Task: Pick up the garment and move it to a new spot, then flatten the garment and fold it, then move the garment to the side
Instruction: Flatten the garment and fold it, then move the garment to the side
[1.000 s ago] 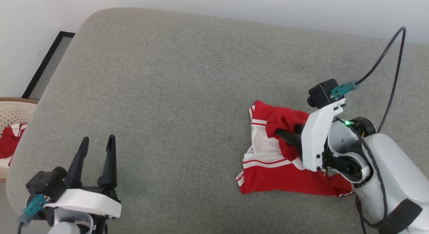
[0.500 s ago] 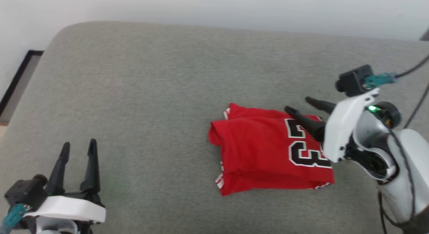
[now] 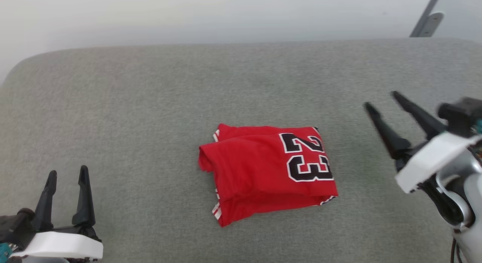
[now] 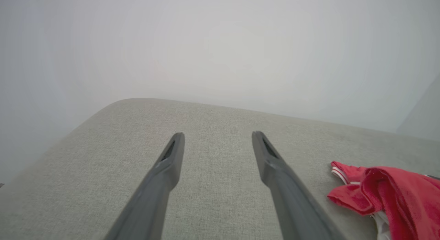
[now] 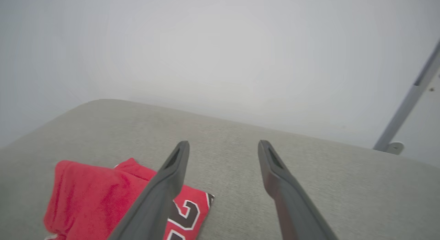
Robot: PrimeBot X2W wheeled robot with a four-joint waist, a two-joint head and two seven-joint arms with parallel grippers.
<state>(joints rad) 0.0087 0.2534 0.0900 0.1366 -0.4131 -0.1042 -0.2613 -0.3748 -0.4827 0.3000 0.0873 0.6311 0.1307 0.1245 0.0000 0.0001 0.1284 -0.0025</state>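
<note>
The garment (image 3: 263, 172) lies folded into a compact red rectangle on the grey cushioned surface (image 3: 150, 104), a black white-outlined "23" facing up and striped trim peeking out at its left edge. It also appears in the left wrist view, garment (image 4: 388, 195) at the lower right, and in the right wrist view, garment (image 5: 103, 195) at the lower left. My right gripper (image 3: 381, 100) hovers open to the right of the garment, apart from it. My left gripper (image 3: 67, 173) stands open at the lower left, well away from the cloth. Both hold nothing.
A pale wall runs behind the grey surface. A grey metal bar (image 3: 425, 16) leans at the top right, also visible as the bar (image 5: 409, 102) in the right wrist view. Bare grey cushion spreads left of and beyond the garment.
My right gripper let go of the garment after flipping a fold over, then drew back to the right. The garment now lies with "23" upward. The camera has turned rightward.
</note>
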